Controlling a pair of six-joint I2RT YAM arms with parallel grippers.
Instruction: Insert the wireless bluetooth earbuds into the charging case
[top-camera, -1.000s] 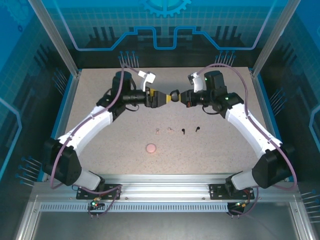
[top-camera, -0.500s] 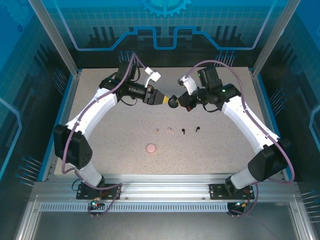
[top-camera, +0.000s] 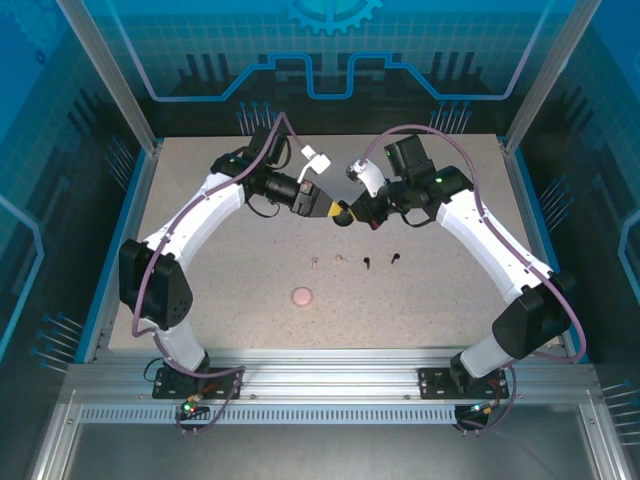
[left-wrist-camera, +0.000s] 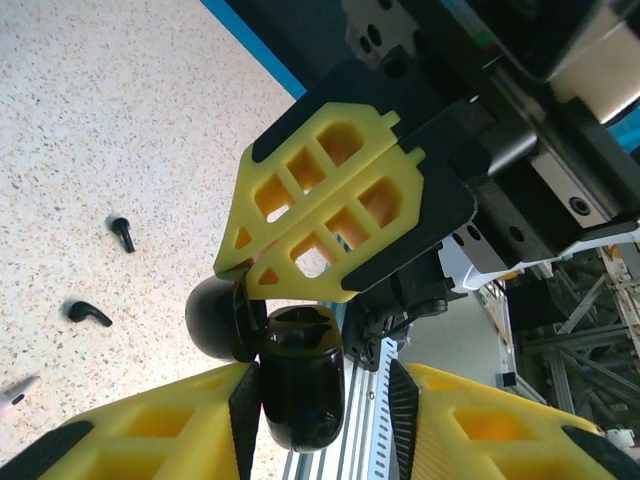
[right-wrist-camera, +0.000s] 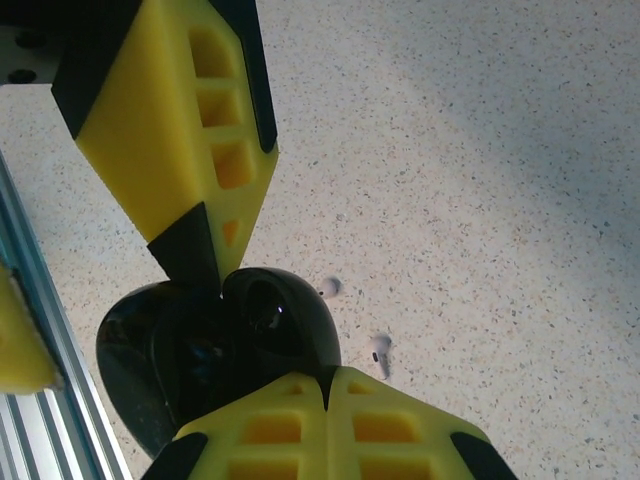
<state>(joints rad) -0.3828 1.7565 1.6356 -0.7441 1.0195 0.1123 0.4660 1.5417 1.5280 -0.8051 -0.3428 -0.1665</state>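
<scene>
Top external table: pale speckled board with blue edging, boxed in by aluminium posts and blue-tinted panels printed with a gear and circuit lines.
Left gripper: upper middle of the frame. It has yellow lattice fingers with black pads. The jaws stand partly apart around the charging case; in the left wrist view one pad touches it and a gap shows at the other.
Charging case: glossy black and rounded, with two halves spread apart. It is off the table, between the two grippers' tips.
Right gripper: just right of the case, its fingers pressed together and pinching the case's edge.
Pink case: round, flat and matte, lying on the board at lower centre.
Wireless bluetooth earbuds: four tiny stemmed pieces in a row on the board, below the grippers and well apart from the black case.
Pale pair: left half of the row.
Black pair: right half of the row.
Rail: ribbed aluminium across the bottom of the frame.
</scene>
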